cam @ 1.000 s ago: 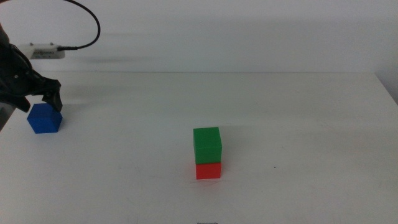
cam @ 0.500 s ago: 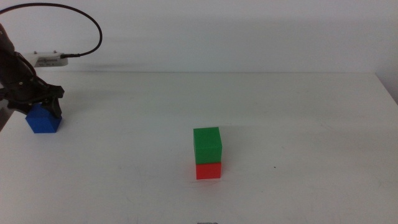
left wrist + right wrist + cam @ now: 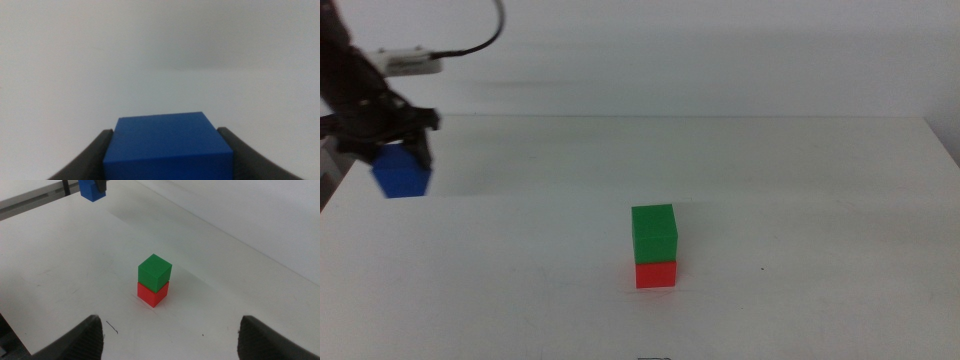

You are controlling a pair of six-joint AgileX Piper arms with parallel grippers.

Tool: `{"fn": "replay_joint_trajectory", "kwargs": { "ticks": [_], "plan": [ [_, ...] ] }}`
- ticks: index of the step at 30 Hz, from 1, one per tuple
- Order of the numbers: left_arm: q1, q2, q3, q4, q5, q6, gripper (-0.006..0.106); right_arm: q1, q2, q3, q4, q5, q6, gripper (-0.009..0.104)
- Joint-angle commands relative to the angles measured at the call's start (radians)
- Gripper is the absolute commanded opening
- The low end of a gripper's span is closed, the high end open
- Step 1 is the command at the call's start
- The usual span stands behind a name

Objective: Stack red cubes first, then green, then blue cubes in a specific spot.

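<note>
My left hand [image 3: 398, 150] grips blue cube [image 3: 401, 177] above the tabletop's far-left corner; green cube [image 3: 654, 232] on red cube [image 3: 656, 273] lies rightward, nearer. Right hand [image 3: 170, 337] open, waiting.

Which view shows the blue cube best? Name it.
The left wrist view: the blue cube is large at its bottom middle, clamped in the left gripper. Middle view shows it small at the left; right wrist view only a cut-off corner.

the middle view looks forward and down over the table [image 3: 800, 180] from a fair way off. the left wrist view sits very close behind the blue cube [image 3: 169, 146], facing out across bare tabletop. the right wrist view looks down from farther back at the green cube [image 3: 155, 271] on the red cube [image 3: 152, 294], a stack the middle view shares.
</note>
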Motion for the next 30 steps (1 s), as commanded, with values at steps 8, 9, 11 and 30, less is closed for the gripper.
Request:
{"fn": "replay_joint_trajectory", "kwargs": {
  "ticks": [8, 9, 11, 30],
  "plan": [
    [-0.351, -0.27, 0.131, 0.049, -0.009, -0.381, 0.004, -0.006, 0.004, -0.023, -0.01, -0.077, -0.011, 0.094],
    [-0.398, -0.272, 0.126, 0.068, 0.003, -0.434, 0.004, -0.006, 0.004, -0.023, -0.01, -0.077, -0.011, 0.094],
    [-0.516, -0.274, 0.099, 0.128, 0.042, -0.578, 0.004, -0.006, 0.004, -0.023, -0.01, -0.077, -0.011, 0.094],
    [-0.902, -0.147, -0.102, 0.3, 0.125, -0.991, 0.004, -0.006, 0.004, -0.023, -0.01, -0.077, -0.011, 0.094]
  ]
}}
